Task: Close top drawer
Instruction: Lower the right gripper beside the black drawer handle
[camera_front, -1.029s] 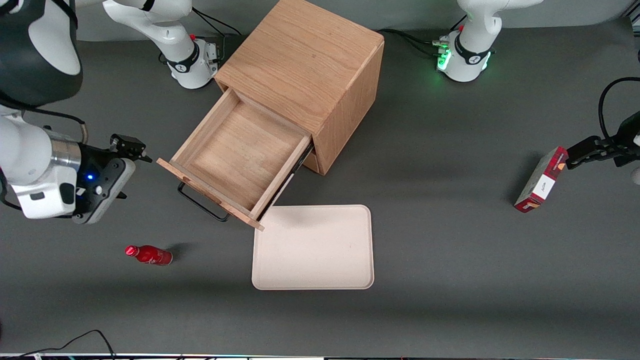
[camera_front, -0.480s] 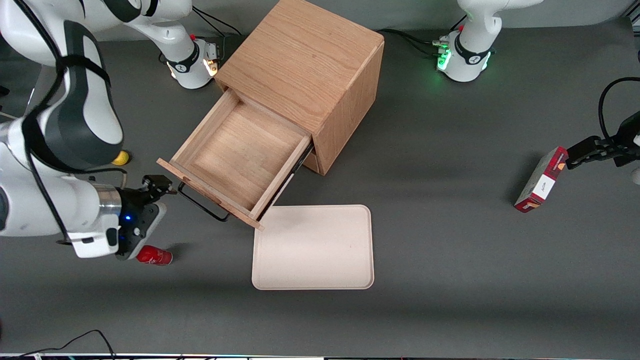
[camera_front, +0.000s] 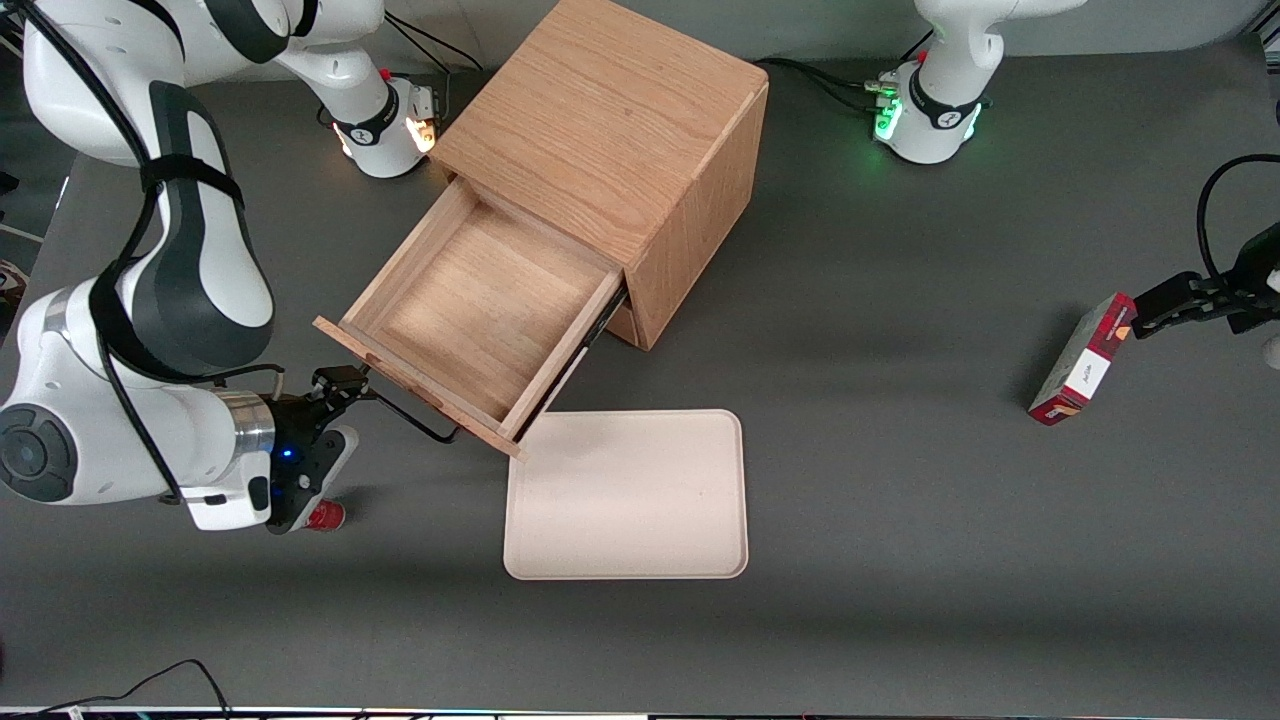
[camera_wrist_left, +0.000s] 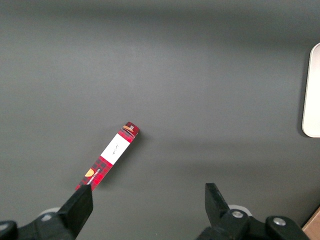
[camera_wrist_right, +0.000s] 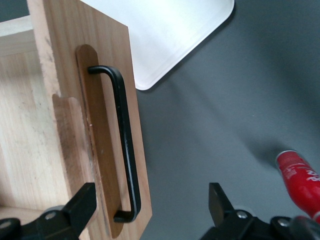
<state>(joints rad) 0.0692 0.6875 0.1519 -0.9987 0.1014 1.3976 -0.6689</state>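
Our gripper (camera_front: 340, 385) hung wide open, holding nothing, just before the drawer (camera_front: 470, 320) front; its handle (camera_wrist_right: 122, 145) ran lengthwise between our fingers (camera_wrist_right: 80, 207), cabinet (camera_front: 610, 130) straight ahead.

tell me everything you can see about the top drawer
The top drawer is a shallow box of light oak-looking wood, pulled well out of the cabinet and empty. Its flat front carries a thin black wire handle over an oval recess. One front corner overhangs the tray. The gripper, open, sits right in front of the drawer front at the handle's end, not gripping it.
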